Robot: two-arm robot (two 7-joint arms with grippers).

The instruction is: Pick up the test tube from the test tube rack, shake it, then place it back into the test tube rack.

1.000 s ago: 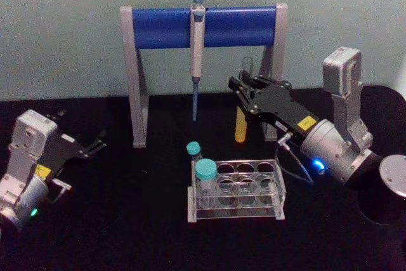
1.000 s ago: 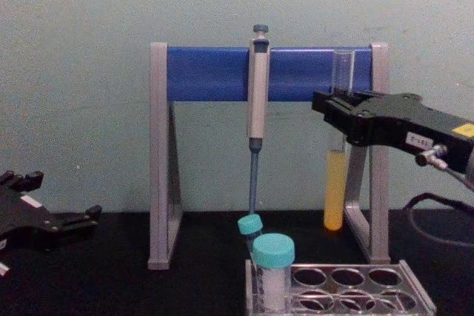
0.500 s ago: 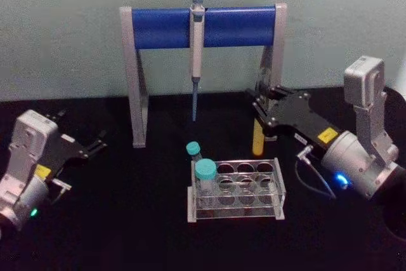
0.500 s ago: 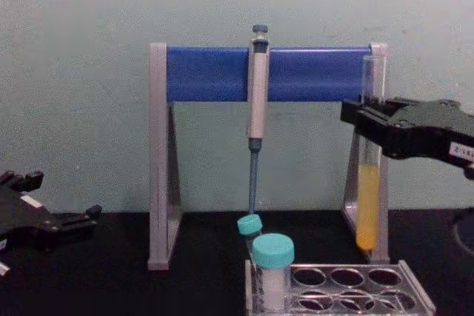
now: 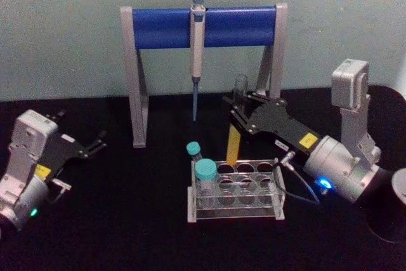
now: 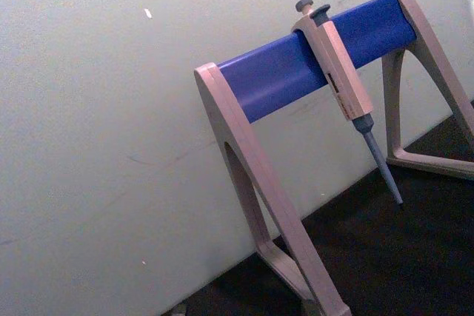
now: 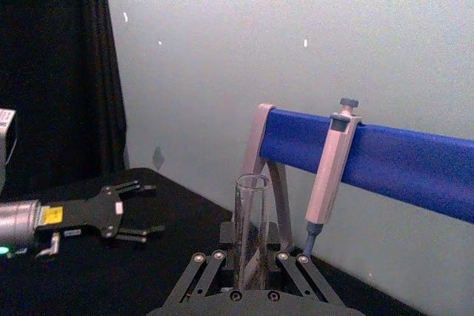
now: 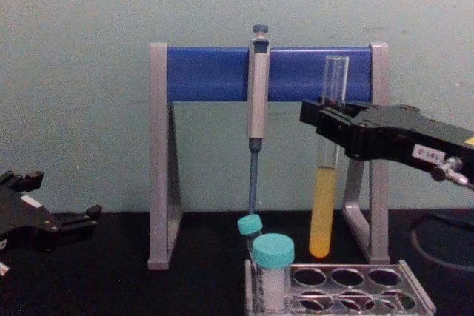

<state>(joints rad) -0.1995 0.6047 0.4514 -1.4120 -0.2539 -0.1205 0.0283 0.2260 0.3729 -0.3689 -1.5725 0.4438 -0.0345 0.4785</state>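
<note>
- The test tube [image 5: 233, 141] is up in the air, almost straight, with yellow liquid in its lower half. Its round bottom hangs just over the back row of the test tube rack [image 5: 236, 216].
- The right gripper [image 5: 238, 101] is closed tight on the tube near its top.
- Two tubes with teal caps [image 5: 205, 171] stand in the rack's left end.
- The left gripper [image 7: 152, 211] sits far off to the left, low over the black desk [image 5: 127, 220]. Its fingers are spread and hold nothing.
- Behind, a pipette [image 5: 196, 42] hangs on a blue stand [image 5: 162, 28].

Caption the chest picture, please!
Right gripper holds the test tube of yellow liquid over the test tube rack; left gripper parked left.
</note>
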